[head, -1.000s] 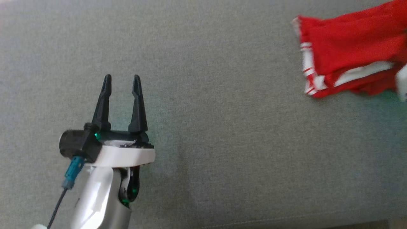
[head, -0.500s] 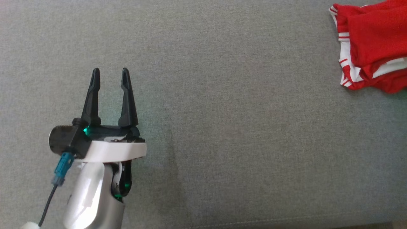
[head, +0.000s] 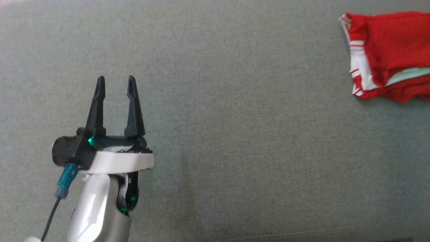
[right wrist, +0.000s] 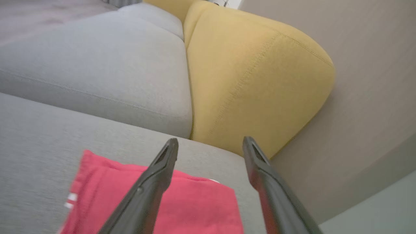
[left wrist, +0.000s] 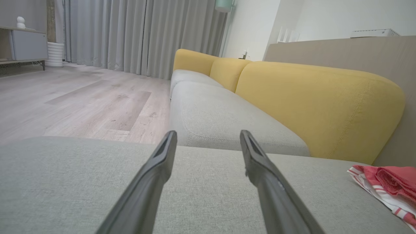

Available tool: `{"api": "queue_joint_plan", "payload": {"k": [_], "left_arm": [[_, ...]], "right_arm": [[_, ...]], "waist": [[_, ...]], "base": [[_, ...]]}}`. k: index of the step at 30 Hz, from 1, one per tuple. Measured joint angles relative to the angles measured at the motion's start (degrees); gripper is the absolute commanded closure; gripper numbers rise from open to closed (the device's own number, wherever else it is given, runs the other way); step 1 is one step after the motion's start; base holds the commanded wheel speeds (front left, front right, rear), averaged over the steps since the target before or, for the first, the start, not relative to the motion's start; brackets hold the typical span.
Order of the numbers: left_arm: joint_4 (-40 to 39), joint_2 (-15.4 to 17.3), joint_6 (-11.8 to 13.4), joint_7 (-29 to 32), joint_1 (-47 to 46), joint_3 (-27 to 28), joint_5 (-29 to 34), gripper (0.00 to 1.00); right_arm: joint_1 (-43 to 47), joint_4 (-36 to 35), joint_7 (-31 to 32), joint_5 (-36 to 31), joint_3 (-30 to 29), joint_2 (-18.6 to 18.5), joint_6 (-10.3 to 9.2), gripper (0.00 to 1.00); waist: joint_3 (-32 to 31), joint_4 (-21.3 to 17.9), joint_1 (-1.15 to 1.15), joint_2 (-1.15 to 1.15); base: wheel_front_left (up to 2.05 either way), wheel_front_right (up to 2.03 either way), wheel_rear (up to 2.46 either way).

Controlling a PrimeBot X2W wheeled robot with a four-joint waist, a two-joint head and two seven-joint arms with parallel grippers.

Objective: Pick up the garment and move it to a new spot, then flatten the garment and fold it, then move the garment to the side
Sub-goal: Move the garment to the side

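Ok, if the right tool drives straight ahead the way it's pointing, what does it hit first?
Probably the yellow back cushion, low, near where it meets the grey seat. The red garment lies beneath the open right tool, off that line; depth is uncertain.

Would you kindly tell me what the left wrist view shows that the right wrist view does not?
Left wrist view: the open left gripper, a cabinet and a white ribbed pot across the room. Right wrist view: the open right gripper, poised over the folded red garment. Shared: that garment, the grey seat cushion, the yellow backrest.
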Motion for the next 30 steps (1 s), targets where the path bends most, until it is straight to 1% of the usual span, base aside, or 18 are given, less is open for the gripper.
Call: {"api": "queue_joint_plan", "payload": {"k": [6,12,14,18,21,23,25,30], "left_arm": [[0.0,0.0,0.3,0.0,2.8,1.6,0.0,0.0],[-0.8,0.0,0.6,0.0,5.6,2.9,0.7,0.0],[-0.9,0.0,1.0,0.0,6.5,3.5,1.0,0.0],[-1.1,0.0,1.6,0.0,9.2,4.0,1.0,0.0],[-1.0,0.0,2.0,0.0,11.1,4.6,1.0,0.0],[-1.0,0.0,2.1,0.0,12.1,4.9,0.8,0.0],[-1.0,0.0,2.7,0.0,12.9,5.1,0.4,0.0],[-0.9,0.0,3.4,0.0,13.8,5.1,0.0,0.0]], "right_arm": [[3.0,-7.0,-2.5,3.6,2.3,9.0,0.0,0.0],[9.0,-13.5,-6.2,10.9,2.8,18.2,0.0,0.0],[12.1,-14.6,-7.7,13.2,3.3,20.2,0.0,0.0],[19.4,-15.9,-10.6,18.4,5.1,21.2,0.0,0.0],[24.5,-15.6,-12.1,24.7,7.6,21.2,0.0,0.0],[27.0,-15.0,-12.5,26.2,9.3,21.3,0.0,0.0],[28.6,-14.7,-12.9,25.7,10.7,21.4,0.0,0.0],[29.5,-15.7,-12.9,25.8,12.0,21.7,0.0,0.0]], "waist": [[-4.0,0.0,-0.01,0.0],[-8.0,0.5,-0.01,0.0],[-9.2,0.9,-0.01,0.0],[-11.1,1.7,-0.01,0.0],[-12.2,2.4,-0.02,0.0],[-12.7,2.8,-0.01,0.0],[-13.0,3.2,-0.01,0.0],[-13.5,3.9,-0.01,0.0]], "base": [[0.0,0.0,0.0],[0.0,0.0,0.0],[0.0,0.0,0.0],[0.0,0.0,0.0],[0.0,0.0,0.0],[0.0,0.0,0.0],[0.0,0.0,0.0],[0.0,0.0,0.0]]}}
